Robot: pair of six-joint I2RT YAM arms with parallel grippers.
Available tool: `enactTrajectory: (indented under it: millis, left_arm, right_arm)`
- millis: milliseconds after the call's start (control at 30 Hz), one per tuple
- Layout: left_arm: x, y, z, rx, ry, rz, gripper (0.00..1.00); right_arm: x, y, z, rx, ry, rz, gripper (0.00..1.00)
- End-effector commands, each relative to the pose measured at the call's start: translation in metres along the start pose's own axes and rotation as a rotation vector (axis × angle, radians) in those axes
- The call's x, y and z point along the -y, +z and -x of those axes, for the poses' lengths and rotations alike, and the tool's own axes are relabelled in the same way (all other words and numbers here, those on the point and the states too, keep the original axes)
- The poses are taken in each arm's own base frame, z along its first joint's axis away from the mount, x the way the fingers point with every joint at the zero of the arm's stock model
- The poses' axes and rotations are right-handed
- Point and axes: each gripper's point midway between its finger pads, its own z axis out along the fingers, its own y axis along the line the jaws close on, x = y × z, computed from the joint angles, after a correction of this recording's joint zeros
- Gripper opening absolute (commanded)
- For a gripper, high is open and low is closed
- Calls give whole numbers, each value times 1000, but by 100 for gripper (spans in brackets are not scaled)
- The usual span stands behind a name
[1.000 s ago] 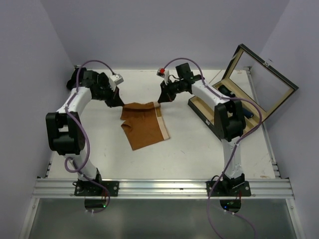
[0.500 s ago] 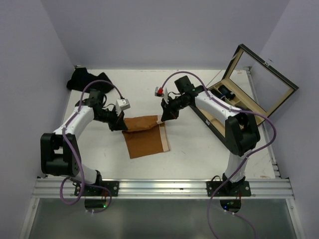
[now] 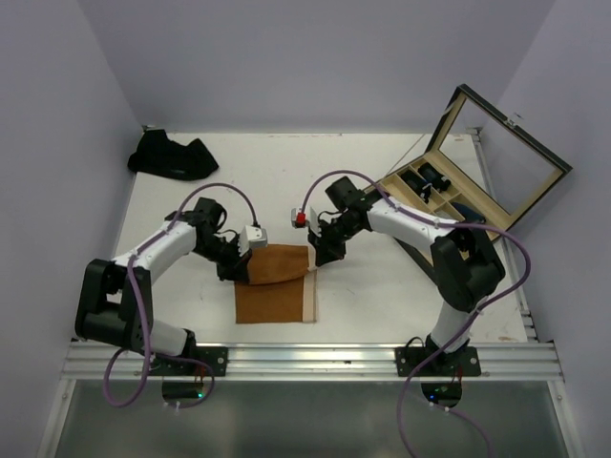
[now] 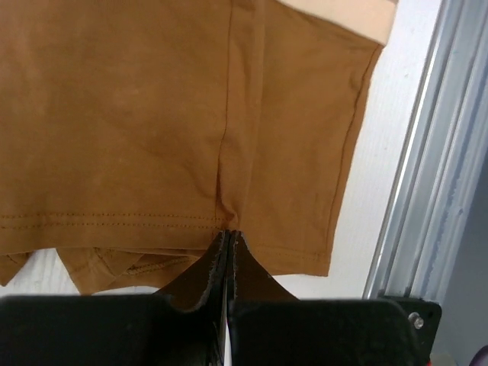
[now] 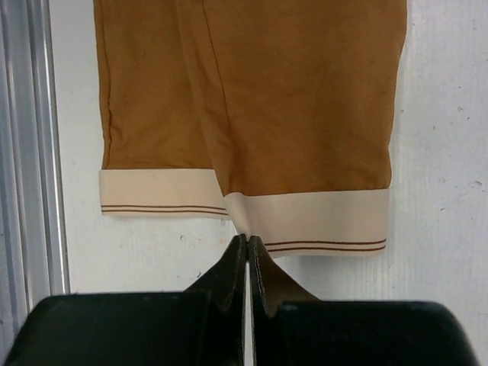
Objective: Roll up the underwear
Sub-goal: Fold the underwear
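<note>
The rust-orange underwear (image 3: pixel 277 301) lies flat near the table's front middle, its cream waistband (image 3: pixel 309 296) along the right side. Its far part is lifted and doubled over the near part. My left gripper (image 3: pixel 250 270) is shut on the left hem of that lifted layer; in the left wrist view the closed tips (image 4: pixel 229 233) pinch the stitched hem of the underwear (image 4: pixel 137 114). My right gripper (image 3: pixel 315 262) is shut on the waistband; in the right wrist view the tips (image 5: pixel 248 238) pinch the cream waistband (image 5: pixel 320 221) of the underwear (image 5: pixel 305 99).
A heap of dark underwear (image 3: pixel 172 156) sits at the back left corner. At the right stands a wooden compartment box (image 3: pixel 449 196), its glass lid (image 3: pixel 501 143) raised and dark rolls inside. An aluminium rail (image 3: pixel 315 361) runs along the near edge.
Both grippers have come toward the near edge, drawing the underwear's far edge with them. The cloth has straightened and now lies doubled over itself.
</note>
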Motion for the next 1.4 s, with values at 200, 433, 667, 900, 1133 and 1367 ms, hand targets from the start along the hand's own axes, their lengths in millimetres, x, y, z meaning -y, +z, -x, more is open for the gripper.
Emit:
enactTrajectory:
  millis: [200,433,667,900,1133,1367]
  left_arm:
    - [-30,-5,-5,-55,66,138,34]
    - [-37,-29,45,73,152,217,55]
    - [-75,-1,44,53,61,238,50]
    - [-109,22,20,-24,-125,280,47]
    - [-144,12,30,17,-224,384,41]
    - [-155,-16,66,135,-195,419,54]
  right_arm:
    - [3,-16,14,12,8,-48,27]
    - [-28,-38,56,208,224,-29,24]
    - [-24,11,30,200,589,40,15]
    - [30,53,-6,73,698,-62,14]
    - [128,26,-19,66,687,-218,13]
    - [132,-25,55,226,508,-142,24]
